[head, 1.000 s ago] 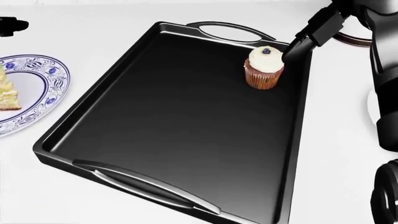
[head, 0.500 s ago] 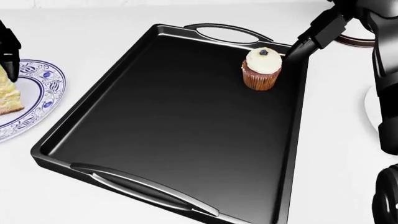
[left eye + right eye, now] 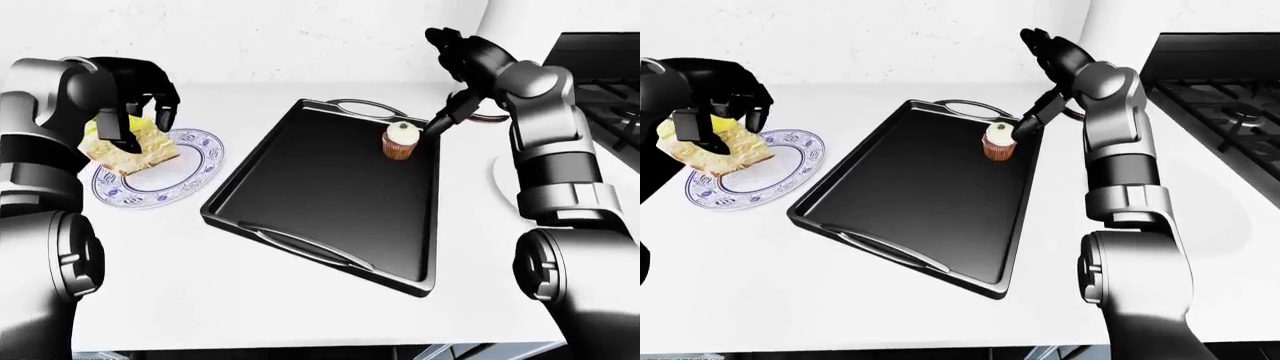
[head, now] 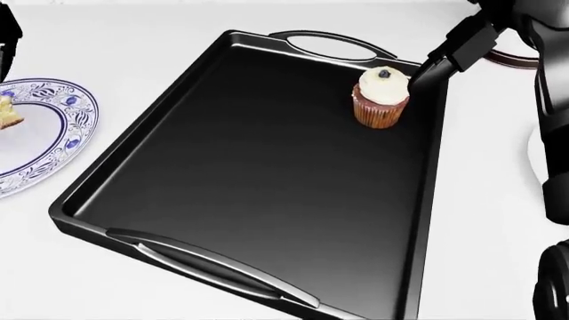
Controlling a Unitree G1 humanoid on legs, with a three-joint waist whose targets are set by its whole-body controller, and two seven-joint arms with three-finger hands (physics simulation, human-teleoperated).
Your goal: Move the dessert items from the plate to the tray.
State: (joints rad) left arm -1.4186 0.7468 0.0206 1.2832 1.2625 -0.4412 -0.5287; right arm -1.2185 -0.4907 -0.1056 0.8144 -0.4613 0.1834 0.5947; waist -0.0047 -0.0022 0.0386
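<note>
- A black tray with a handle at each end lies on a white desk, angled from near left to far right.
- A cupcake with white frosting and a dark berry on top stands upright inside the tray, at its far right corner.
- The right robot hand is raised above and beyond the cupcake, its fingers spread apart and holding nothing. A thin dark finger reaches down beside the cupcake; whether it touches the frosting cannot be told.
- Left of the tray, apart from it, sits a white plate with a blue patterned rim.
- The two eye views show what the head view nearly cuts off: the left robot hand is closed round a slice of yellow cake, with dark fingers over the top of the slice. The slice appears to sit just above the plate's far left part.
- In the head view only a sliver of that cake shows at the left edge.
- Both eye views show a black stove at the far right.
</note>
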